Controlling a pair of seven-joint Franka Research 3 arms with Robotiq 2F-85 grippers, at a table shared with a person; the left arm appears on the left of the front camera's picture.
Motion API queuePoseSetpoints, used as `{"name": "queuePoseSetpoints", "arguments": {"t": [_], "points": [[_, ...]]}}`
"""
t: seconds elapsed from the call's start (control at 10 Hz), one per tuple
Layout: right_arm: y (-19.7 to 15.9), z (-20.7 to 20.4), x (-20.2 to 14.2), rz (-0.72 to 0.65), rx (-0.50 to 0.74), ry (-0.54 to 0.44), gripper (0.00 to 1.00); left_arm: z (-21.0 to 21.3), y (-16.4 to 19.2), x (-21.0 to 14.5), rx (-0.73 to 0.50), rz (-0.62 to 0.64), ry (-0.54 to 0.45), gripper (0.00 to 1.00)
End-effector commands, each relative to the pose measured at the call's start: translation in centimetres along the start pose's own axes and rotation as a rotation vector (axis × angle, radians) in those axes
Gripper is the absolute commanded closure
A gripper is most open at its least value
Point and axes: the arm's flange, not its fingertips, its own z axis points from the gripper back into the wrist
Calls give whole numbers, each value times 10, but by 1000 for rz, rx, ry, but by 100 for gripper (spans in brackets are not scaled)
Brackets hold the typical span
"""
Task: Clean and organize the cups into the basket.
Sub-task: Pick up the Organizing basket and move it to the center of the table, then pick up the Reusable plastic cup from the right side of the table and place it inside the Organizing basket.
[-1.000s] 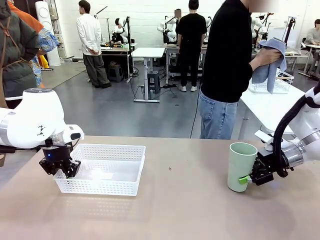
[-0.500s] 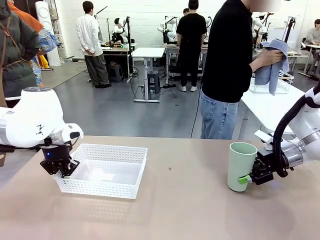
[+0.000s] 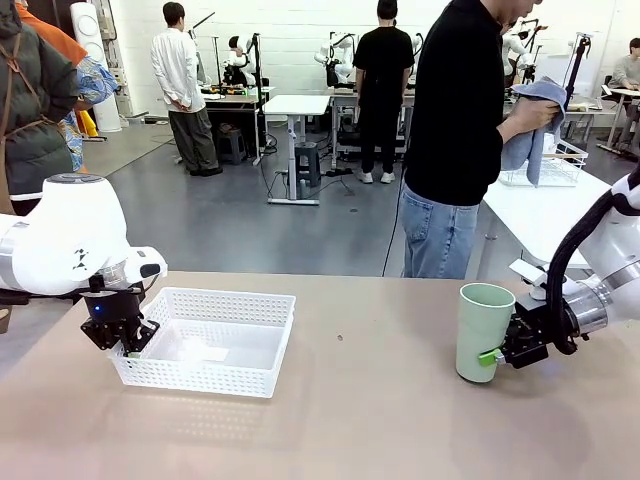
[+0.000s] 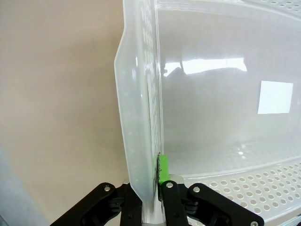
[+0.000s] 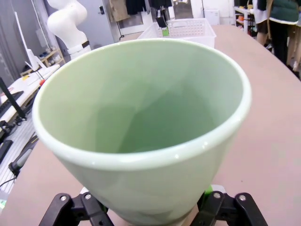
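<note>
Currently right end effector (image 3: 488, 357) clamps the cup (image 3: 485, 325) low, upright on the tabletop (image 3: 350, 420) at right; I judge it stiff, smooth, chip-prone, better gripped mid-body; left end effector (image 3: 122, 345) pinches the light, flexible basket (image 3: 205, 377) wall.

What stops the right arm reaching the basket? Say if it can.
Probably yes: open table lies between the right tool, holding the mint cup, and the basket; the left tool grips its left wall.

Pale mint cup (image 3: 482, 325), white basket (image 3: 190, 375) (lattice-perforated sides), tan table (image 3: 350, 420)
</note>
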Motion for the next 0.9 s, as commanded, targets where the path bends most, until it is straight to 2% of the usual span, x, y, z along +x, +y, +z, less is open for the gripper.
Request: {"name": "queuePoseSetpoints", "arguments": {"t": [0.0, 0.2, 0.4, 0.6, 0.7, 0.8], "points": [[42, 16, 37, -3, -67, -12, 64, 8, -23, -7, -24, 8, 21, 100], [91, 39, 75, 4, -167, -21, 64, 21, -51, -17, -35, 0, 10, 100], [125, 56, 111, -18, -200, -23, 64, 29, -85, -23, -17, 22, -17, 100], [138, 66, 134, -39, -238, -73, 64, 31, -117, -23, -32, 82, -27, 100], [125, 64, 115, 8, -195, -14, 64, 29, -133, -22, -22, 109, -32, 100], [125, 64, 115, 8, -195, -14, 64, 28, -148, -22, -18, 126, -45, 100]]}}
